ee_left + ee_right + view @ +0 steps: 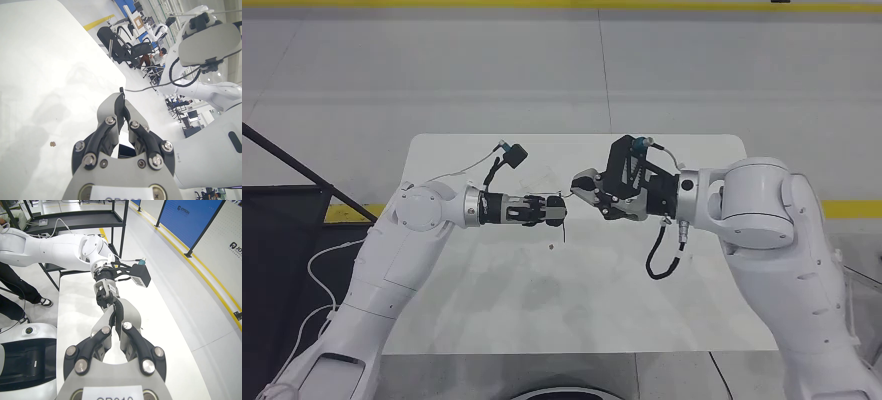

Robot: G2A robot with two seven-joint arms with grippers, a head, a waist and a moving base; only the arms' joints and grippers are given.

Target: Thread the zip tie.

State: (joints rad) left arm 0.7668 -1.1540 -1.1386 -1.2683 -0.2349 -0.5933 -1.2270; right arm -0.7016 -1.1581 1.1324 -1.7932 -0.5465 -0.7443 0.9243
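Zip tie [122, 90]: a small black end juts from the tips of the left gripper [121, 99], whose jaws are clamped on it, in the air above the white table [642, 300]. It looks light, thin, springy and probably slick, so a hold close to the working end should keep it from bending away. The right gripper [115, 311] sits higher than the left and apart from it, jaws closed. I cannot tell whether the strap lies between them. 1 speck [53, 144] marks the table. A black rack [75, 216] and a yellow floor line [852, 209] lie beyond.
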